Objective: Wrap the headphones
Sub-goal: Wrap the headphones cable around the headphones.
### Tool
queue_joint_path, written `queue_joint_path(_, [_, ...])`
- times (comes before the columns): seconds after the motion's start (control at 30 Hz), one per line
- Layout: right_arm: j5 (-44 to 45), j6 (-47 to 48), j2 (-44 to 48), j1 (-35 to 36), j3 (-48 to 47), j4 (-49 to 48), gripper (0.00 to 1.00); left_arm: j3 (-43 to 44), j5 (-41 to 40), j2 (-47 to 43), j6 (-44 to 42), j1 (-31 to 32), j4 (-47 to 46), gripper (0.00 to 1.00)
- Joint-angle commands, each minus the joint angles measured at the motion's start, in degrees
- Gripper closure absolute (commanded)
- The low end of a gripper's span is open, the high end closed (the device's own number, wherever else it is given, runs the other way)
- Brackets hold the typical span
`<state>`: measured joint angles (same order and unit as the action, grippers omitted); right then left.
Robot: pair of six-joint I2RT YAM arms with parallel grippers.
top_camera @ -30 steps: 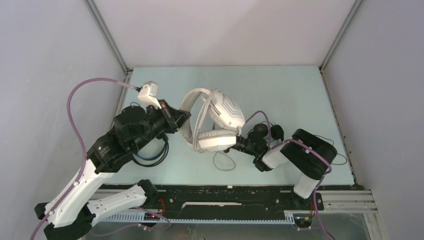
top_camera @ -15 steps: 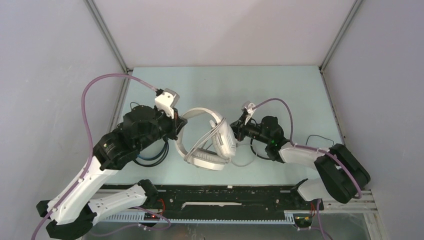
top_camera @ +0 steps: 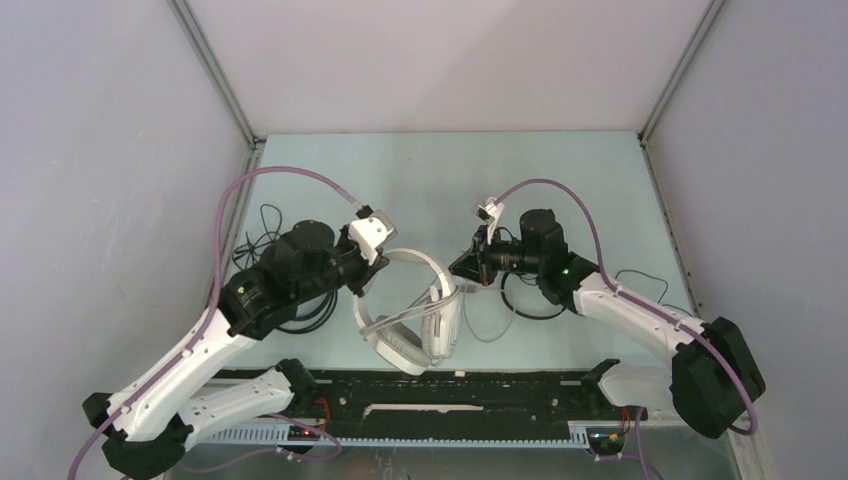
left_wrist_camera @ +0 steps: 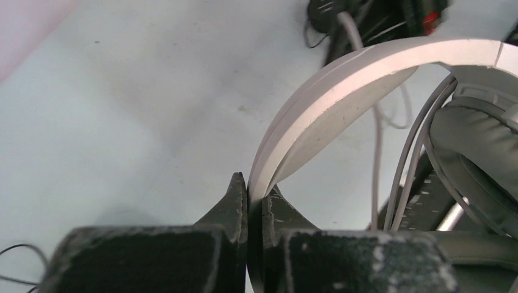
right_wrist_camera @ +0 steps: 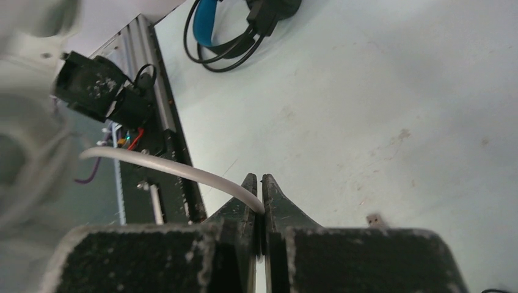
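The white-grey headphones [top_camera: 438, 322] hang tilted over the near middle of the table, ear cups toward the front rail. My left gripper [top_camera: 363, 285] is shut on their white headband [left_wrist_camera: 342, 79], pinched edge-on between the fingertips of that gripper [left_wrist_camera: 255, 195]. A grey ear pad [left_wrist_camera: 476, 152] shows at the right of that view. My right gripper [top_camera: 464, 267] is shut on the headphones' grey cable [right_wrist_camera: 171, 166], which enters the tips of this gripper [right_wrist_camera: 259, 186] from the left. The black headphones with blue lining [right_wrist_camera: 204, 27] lie on the table, mostly under the left arm [top_camera: 300, 322].
The black front rail [top_camera: 450, 385] runs along the near edge, close below the white headphones. Thin black cable loops [top_camera: 530, 305] lie at the left wall [top_camera: 262, 222], under the right arm and at the right [top_camera: 640, 282]. A small plug [right_wrist_camera: 374, 218] rests on the table.
The left gripper lowered the headphones, turning them. The right gripper swung from low beside the ear cups up and back with the cable in it.
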<state>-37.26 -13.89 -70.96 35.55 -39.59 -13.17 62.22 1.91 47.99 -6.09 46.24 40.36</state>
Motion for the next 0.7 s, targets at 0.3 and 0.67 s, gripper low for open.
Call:
queue_joint_path(0.3, [-5.12, -2.51, 6.70, 0.57, -8.22, 20.82, 1.00, -5.23, -18.83, -0.05, -13.92, -0.10, -11.83, 1.00])
queue_joint_path(0.67, [-8.32, -7.67, 8.79, 0.88, -10.15, 18.61, 1.00, -8.23, -25.52, -1.56, -16.28, -0.05, -13.64, 1.00])
